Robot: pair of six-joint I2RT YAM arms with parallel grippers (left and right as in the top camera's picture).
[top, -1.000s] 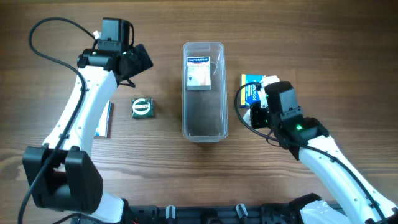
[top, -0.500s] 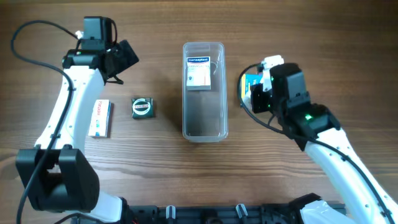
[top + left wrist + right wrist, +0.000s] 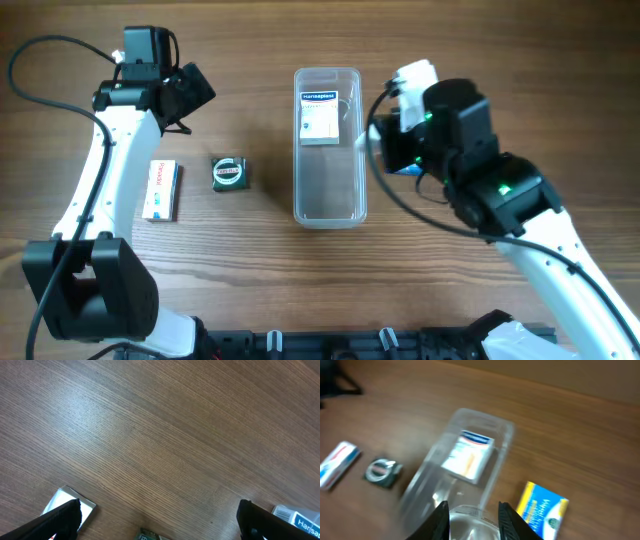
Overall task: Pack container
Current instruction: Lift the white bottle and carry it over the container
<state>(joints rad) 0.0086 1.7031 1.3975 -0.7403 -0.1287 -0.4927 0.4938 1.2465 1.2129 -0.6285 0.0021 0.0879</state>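
The clear container [image 3: 328, 205] stands in the middle of the table, with a white-and-blue Hansaplast box [image 3: 320, 115] in its far end. It also shows in the right wrist view [image 3: 427, 485]. My right gripper [image 3: 385, 140] is raised beside the container's right rim. In the right wrist view my right gripper [image 3: 472, 507] is shut on a small clear rounded item [image 3: 472, 520]. A blue-and-yellow box [image 3: 542, 507] lies on the table to its right, mostly hidden under the arm in the overhead view [image 3: 405, 167]. My left gripper [image 3: 195, 105] is open and empty, far left of the container.
A small green square tin [image 3: 229, 172] and a white flat box [image 3: 161, 190] lie left of the container. Both show in the right wrist view, the tin [image 3: 382, 470] and the box [image 3: 340, 462]. The left wrist view shows my open left gripper [image 3: 159, 510] over bare wood.
My right arm has lifted and swung left from the blue-and-yellow box toward the container. My left arm has drawn back to the far left, uncovering the white flat box.
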